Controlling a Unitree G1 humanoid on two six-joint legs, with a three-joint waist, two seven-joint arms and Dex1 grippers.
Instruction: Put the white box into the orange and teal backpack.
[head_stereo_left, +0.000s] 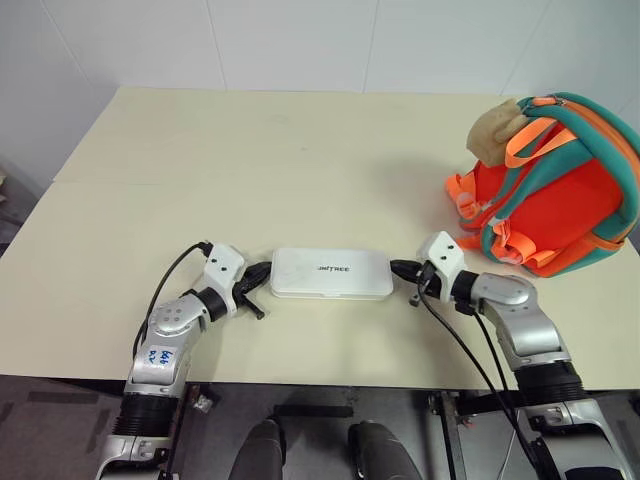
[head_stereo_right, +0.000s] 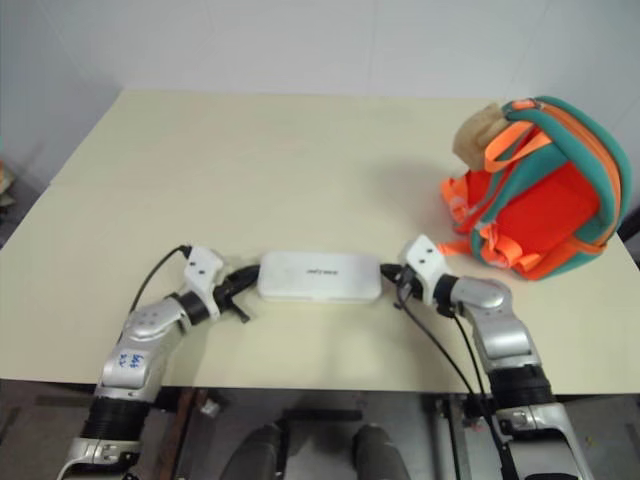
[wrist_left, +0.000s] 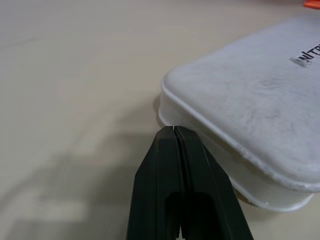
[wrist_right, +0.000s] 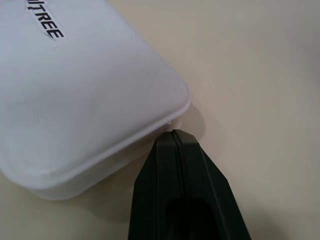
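Pinching from the left, the left gripper (head_stereo_left: 262, 276) has its fingers pressed together, empty, its tip at the white box (head_stereo_left: 331, 273) lying flat mid-table, and the right gripper (head_stereo_left: 400, 269) likewise, so the box could pop free before reaching the orange and teal backpack (head_stereo_left: 550, 183) far right.

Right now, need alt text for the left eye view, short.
A flat white box lies on a cream table, pinched endwise between the left gripper and right gripper, both shut with their tips at its short ends. An orange and teal backpack sits at the table's far right.
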